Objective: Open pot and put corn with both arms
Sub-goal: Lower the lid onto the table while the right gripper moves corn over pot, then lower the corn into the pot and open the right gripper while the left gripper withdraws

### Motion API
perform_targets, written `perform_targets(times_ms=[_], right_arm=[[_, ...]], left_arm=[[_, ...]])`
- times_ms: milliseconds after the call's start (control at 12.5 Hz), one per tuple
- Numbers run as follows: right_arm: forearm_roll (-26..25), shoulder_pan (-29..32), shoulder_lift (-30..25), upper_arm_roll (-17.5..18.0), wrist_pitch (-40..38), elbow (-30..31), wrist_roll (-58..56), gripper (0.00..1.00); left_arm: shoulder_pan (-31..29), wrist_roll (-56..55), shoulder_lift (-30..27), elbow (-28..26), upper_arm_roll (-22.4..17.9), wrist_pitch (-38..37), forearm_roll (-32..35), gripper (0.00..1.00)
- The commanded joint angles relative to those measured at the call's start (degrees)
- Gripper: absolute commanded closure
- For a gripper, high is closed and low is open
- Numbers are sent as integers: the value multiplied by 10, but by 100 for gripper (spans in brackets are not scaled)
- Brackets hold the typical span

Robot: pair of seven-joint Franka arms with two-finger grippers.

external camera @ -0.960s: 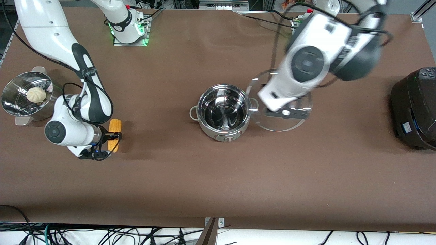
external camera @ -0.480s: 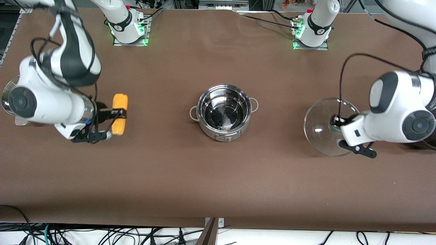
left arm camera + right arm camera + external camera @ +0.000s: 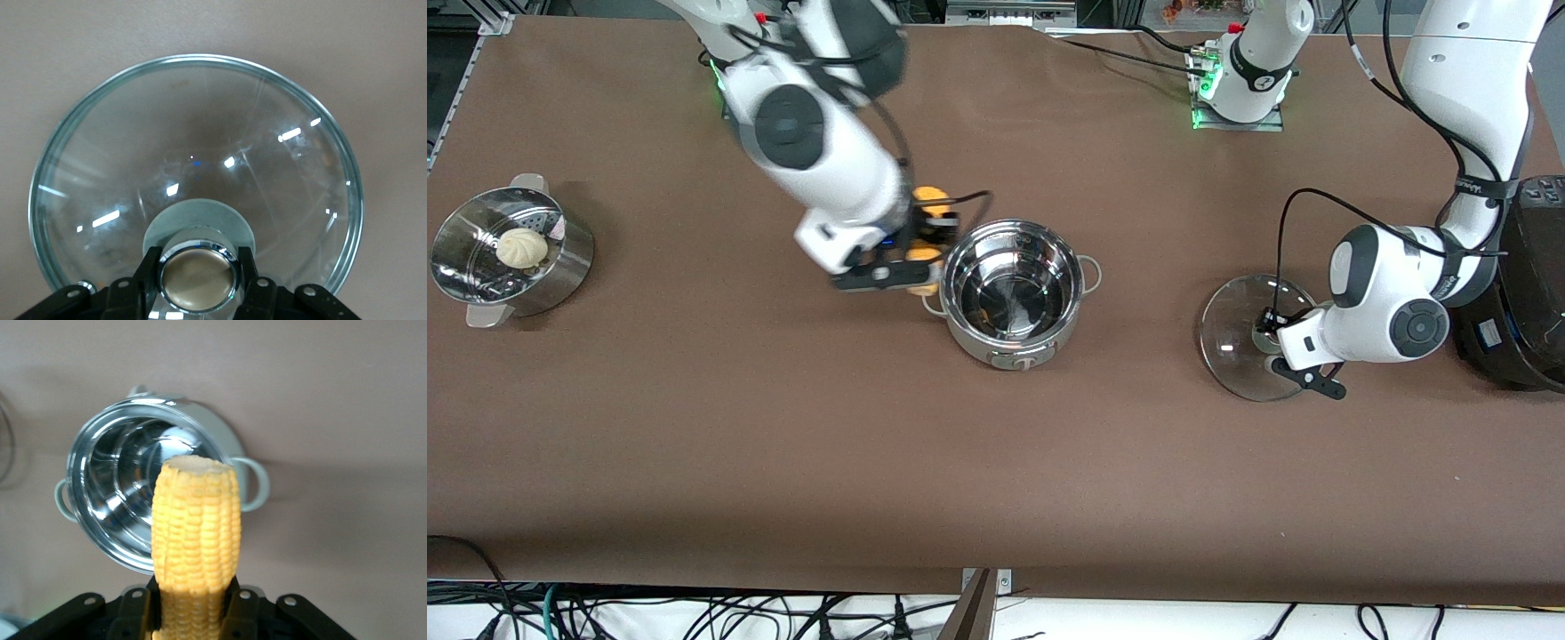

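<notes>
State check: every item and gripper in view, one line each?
pot: open, empty
glass lid: off the pot, held by its knob, toward the left arm's end
corn: held beside the pot's rim
steamer: holds a white bun
left gripper: shut on the lid knob
right gripper: shut on corn

Perforated steel steamer [image 3: 560,267] at frame's left edge, white bun [image 3: 521,247] inside. Black cooker [image 3: 1516,293] at right edge. Brown table [image 3: 783,462] surface; cables [image 3: 694,613] along bottom edge.
</notes>
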State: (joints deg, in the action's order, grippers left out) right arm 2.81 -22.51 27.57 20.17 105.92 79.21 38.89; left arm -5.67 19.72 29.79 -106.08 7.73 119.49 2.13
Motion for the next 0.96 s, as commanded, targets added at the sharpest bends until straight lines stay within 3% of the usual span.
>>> perform_targets(times_ms=[0,320,480,720,880], right_arm=[[-54,-62,84,-4,62,-29,77,100],[-83,-75,150,-5,128,-29,88,100],[-91,-75,165,-7,146,-29,88,100],[-98,-75,181,-7,164,-28,88,100],[-98,-76,189,-7,174,-28,89,100]], left_arm=[[-1,10,-36,-15,1,-3,1,0],[5,0,-110,17,10,-65,2,0],[5,-4,-160,44,30,-129,0,0],[6,-65,-178,161,63,-280,2,0],[0,-84,-178,222,62,-297,1,0]])
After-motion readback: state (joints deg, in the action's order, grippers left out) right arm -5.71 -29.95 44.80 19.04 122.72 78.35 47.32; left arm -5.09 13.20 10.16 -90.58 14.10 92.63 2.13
